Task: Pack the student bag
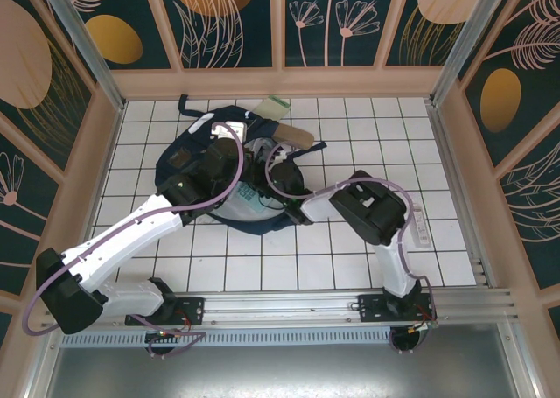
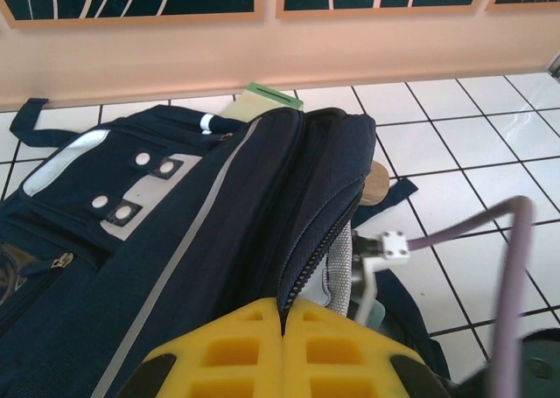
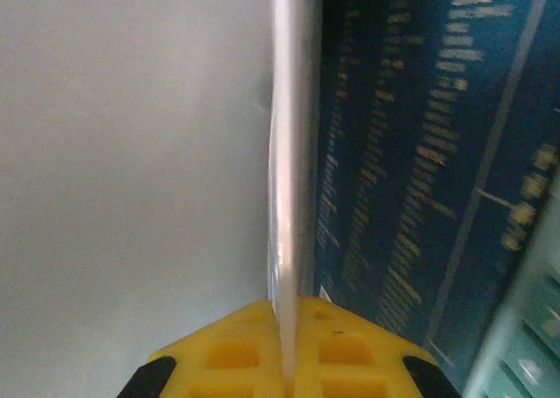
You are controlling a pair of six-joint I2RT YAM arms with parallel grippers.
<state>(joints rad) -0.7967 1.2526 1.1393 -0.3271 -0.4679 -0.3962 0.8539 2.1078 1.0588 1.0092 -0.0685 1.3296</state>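
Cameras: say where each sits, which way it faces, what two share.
Top: above and behind the arm bases, looking down on the table, left arm, right arm, backpack.
Left wrist: on the left arm, facing the back wall; left pincer shut on the backpack's zip edge.
Right wrist: close-up past the right pincer, shut on a pale sheet.
Top and left wrist share the backpack.

Student bag (image 2: 236,232) navy, grey diagonal stripe; left fingers (image 2: 232,350) yellow; table (image 1: 262,258) white tiles, dark grid.

Lab-style robot cell, white gridded tabletop (image 1: 350,267), leaf-patterned wall panels (image 1: 229,26) all round, aluminium rail (image 1: 289,304) at near edge
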